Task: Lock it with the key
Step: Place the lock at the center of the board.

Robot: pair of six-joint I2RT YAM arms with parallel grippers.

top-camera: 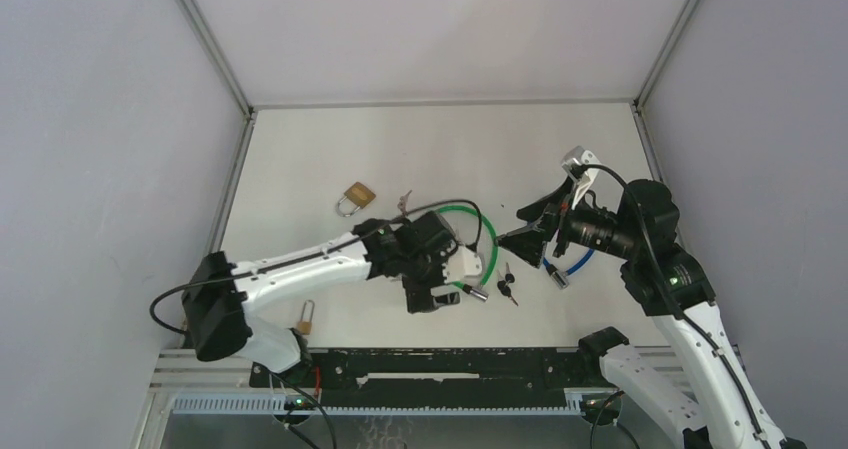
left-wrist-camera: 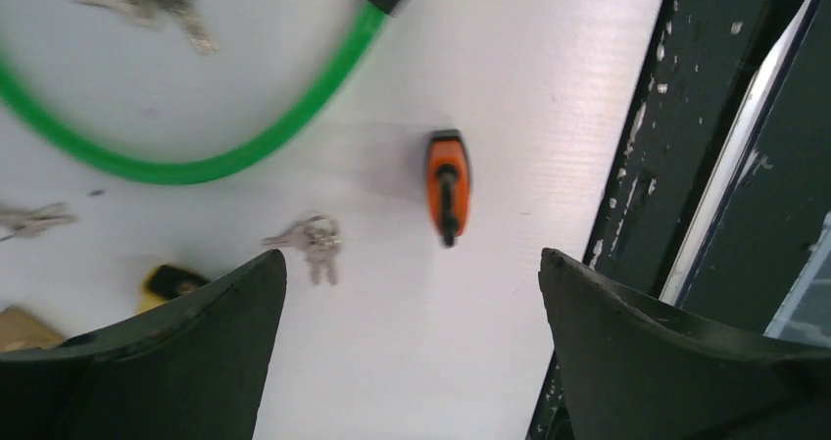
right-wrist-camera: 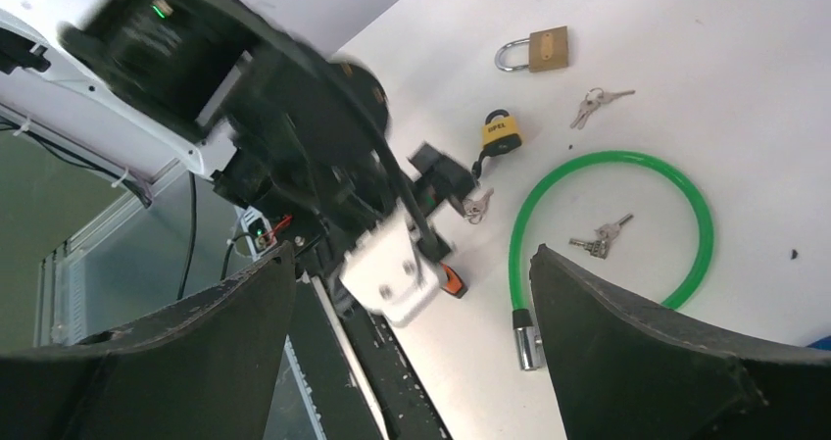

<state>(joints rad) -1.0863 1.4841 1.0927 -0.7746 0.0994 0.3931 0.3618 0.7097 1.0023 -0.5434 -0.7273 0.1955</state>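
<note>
Left gripper (left-wrist-camera: 412, 264) and right gripper (right-wrist-camera: 412, 256) spread wide, both empty
Likely best: centre the left jaws over the small silver key bunch (left-wrist-camera: 312, 245) near the oval orange padlock (left-wrist-camera: 448, 183)

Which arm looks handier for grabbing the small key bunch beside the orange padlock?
Left, probably. The left hand, open, hovers right over the key bunch and orange padlock; the right hand, also open, sits farther off near the blue cable lock.

Four padlocks (right-wrist-camera: 548, 50) (right-wrist-camera: 499, 130) (left-wrist-camera: 448, 183), two cable locks (top-camera: 494, 237) (top-camera: 575, 265) and four key bunches (right-wrist-camera: 600, 99) (right-wrist-camera: 477, 205) (right-wrist-camera: 600, 238) (top-camera: 508, 287).
</note>
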